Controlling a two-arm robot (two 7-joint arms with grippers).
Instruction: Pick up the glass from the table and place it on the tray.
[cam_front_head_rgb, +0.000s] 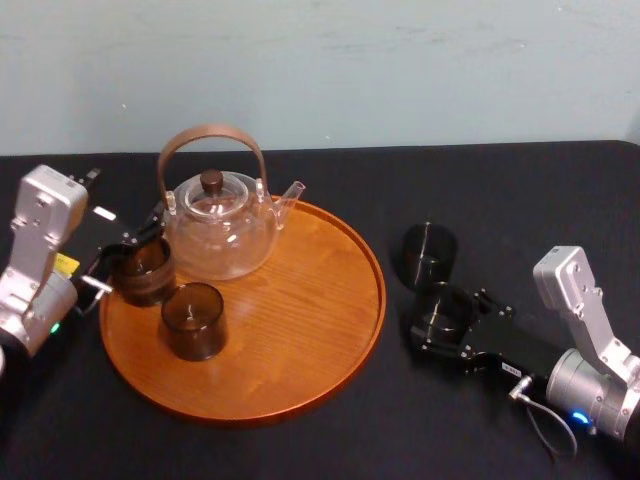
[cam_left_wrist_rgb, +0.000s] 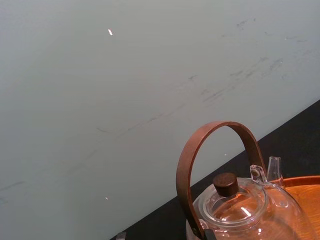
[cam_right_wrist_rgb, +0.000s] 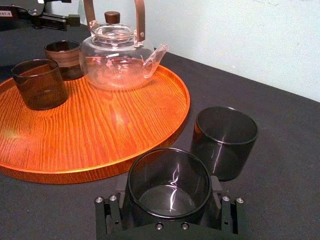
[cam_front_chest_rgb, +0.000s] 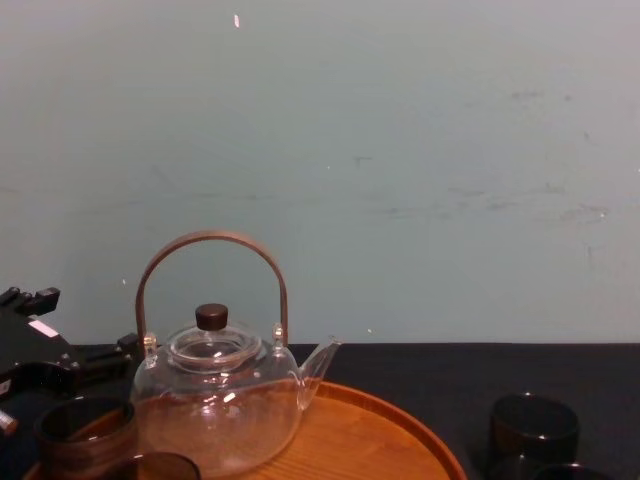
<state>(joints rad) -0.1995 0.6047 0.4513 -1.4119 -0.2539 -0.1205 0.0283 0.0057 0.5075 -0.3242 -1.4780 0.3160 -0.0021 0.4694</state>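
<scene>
Smoked glass, thin-walled and straight-sided: the tumbler (cam_right_wrist_rgb: 169, 172) to be moved stands upright on the black table (cam_front_head_rgb: 520, 200), just off the right rim of the round wooden tray (cam_front_head_rgb: 320, 330). The right gripper (cam_front_head_rgb: 443, 322) has it between its open jaws, which stand on opposite sides of the wall low down, so I take it as not pinched. A twin tumbler (cam_front_head_rgb: 429, 255) stands just behind it, toward the table's far edge, near but apart. I judge the tumbler light, stiff, slick and breakable. A hold across the wall, firm but not hard, suits it best, with a straight lift to clear the rim. On the tray stand a glass teapot (cam_front_head_rgb: 222, 228), a front tumbler (cam_front_head_rgb: 193, 320) and a left-rim tumbler (cam_front_head_rgb: 143, 272). The left gripper (cam_front_head_rgb: 125, 260) is at that last one, and whether the claw grips it I cannot tell
</scene>
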